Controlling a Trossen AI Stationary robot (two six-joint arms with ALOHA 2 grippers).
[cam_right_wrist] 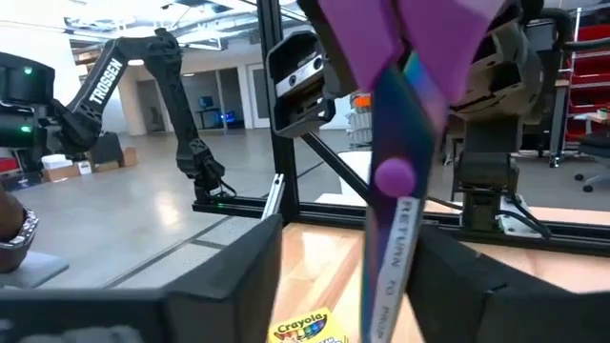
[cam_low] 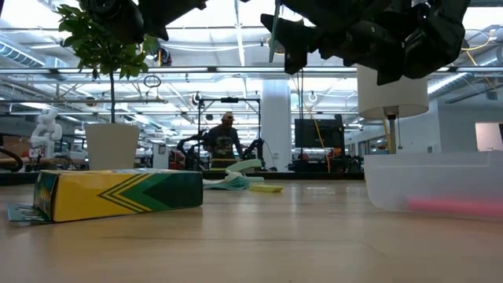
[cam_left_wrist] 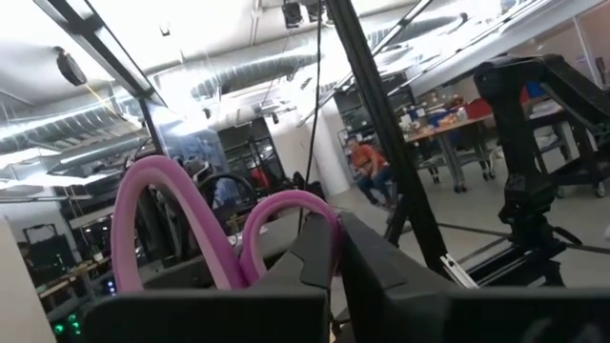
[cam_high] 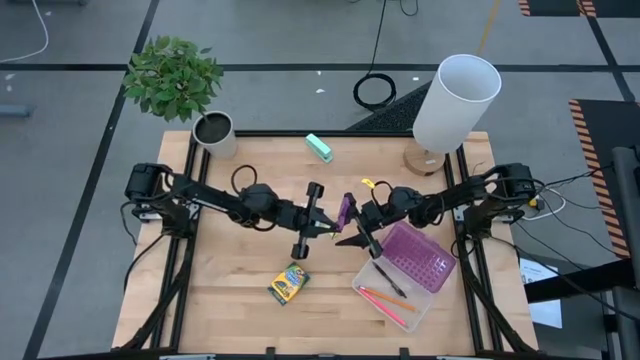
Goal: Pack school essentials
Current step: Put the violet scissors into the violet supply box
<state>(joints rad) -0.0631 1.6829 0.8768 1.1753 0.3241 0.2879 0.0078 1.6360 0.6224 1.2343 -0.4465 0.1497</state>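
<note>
So the purple-handled scissors [cam_high: 347,218] are up off the wooden table, blades dark and angled down toward the table, handle loops pointing up. In the right wrist view the blade [cam_right_wrist: 400,205] hangs down with a purple pivot screw and printed lettering along it. The green-and-yellow cardboard crayon box [cam_high: 288,283] lies flat on the table, well apart from the bin on its open side, turned a bit diagonal. Inside the bin there's an orange pencil [cam_high: 392,306] and a red pen [cam_high: 378,297] lying side by side along the bottom, near the purple perforated insert.
</note>
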